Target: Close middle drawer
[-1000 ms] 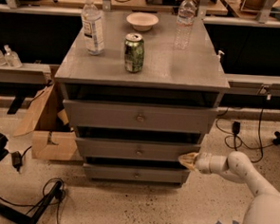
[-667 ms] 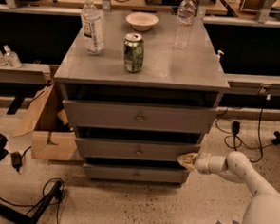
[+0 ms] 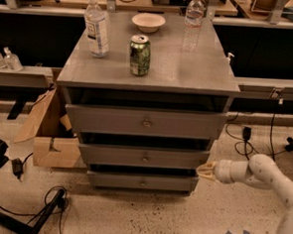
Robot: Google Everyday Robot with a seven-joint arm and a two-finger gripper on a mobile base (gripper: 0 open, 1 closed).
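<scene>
The grey cabinet [image 3: 149, 72] has three grey drawer fronts, each standing a little out from the body. The middle drawer [image 3: 109, 155] is the mid-sized front, with a small round knob [image 3: 145, 158] at its centre and a dark gap above it. My gripper [image 3: 203, 170] reaches in from the right on a white arm [image 3: 262, 175]. Its tan fingertips [image 3: 207, 171] are together and point left, at the right end of the middle drawer's front near its lower corner. It holds nothing.
On the cabinet top stand a green can [image 3: 140, 54], two clear water bottles [image 3: 97, 26] [image 3: 193, 22] and a white bowl [image 3: 148, 22]. A cardboard box [image 3: 48, 133] sits on the floor at the left. Cables [image 3: 51, 202] lie on the floor at front left and right.
</scene>
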